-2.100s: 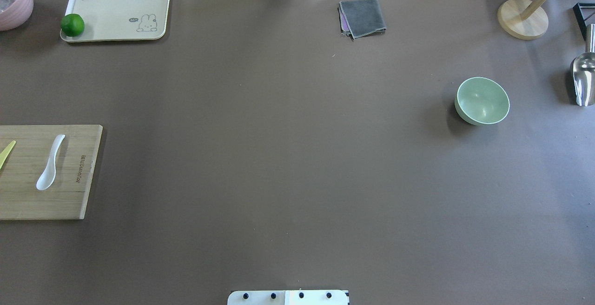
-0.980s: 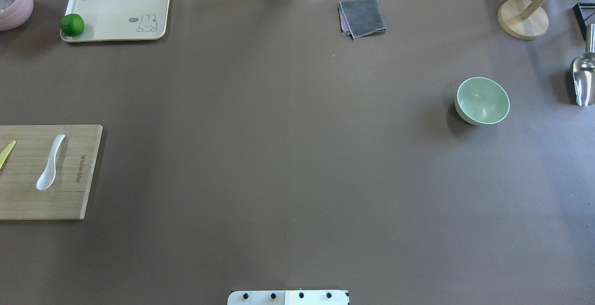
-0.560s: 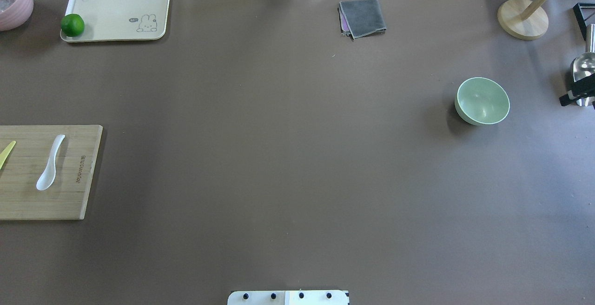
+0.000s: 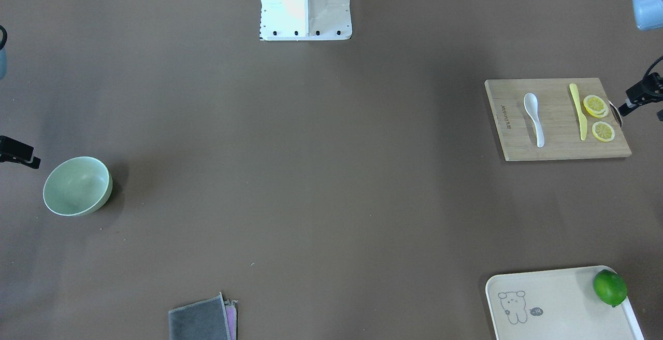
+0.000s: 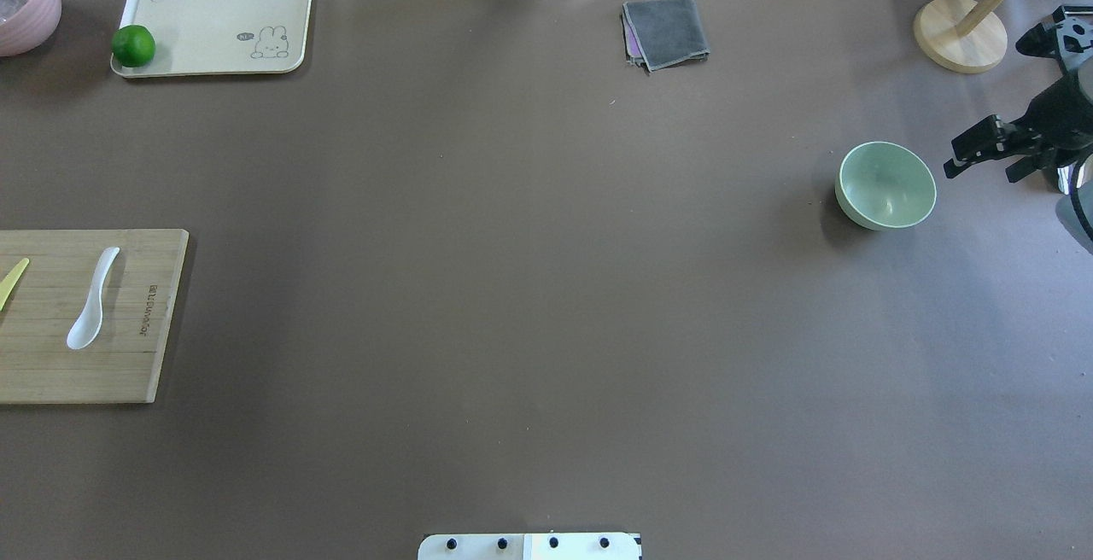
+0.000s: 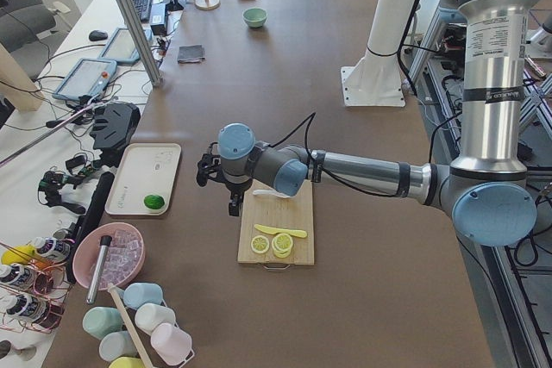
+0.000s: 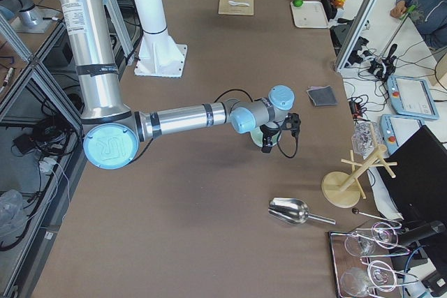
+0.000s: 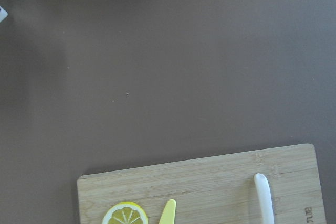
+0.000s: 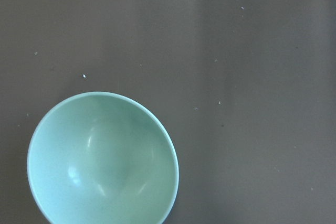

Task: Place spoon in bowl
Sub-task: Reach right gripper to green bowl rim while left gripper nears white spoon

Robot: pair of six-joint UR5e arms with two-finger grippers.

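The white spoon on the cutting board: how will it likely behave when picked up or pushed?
The spoon looks glossy and smooth, so it may slip between the jaws. Its thick, one-piece shape suggests it stays stiff when lifted. Its rounded scoop rests on the flat cutting board, so a push might rock or spin it.

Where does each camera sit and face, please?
Front-facing: across the table, looking steeply down; white robot base at top.
Overhead: behind the robot, looking forward and down; right gripper beside round mint-green bowl.
Exterior left: at table's end; left arm near.
Exterior right: opposite end; right arm near.
Left wrist: down on bamboo cutting board, small white glossy spoon; no body.
Right wrist: down on bowl; no body.
Overhead and right wrist share the bowl.
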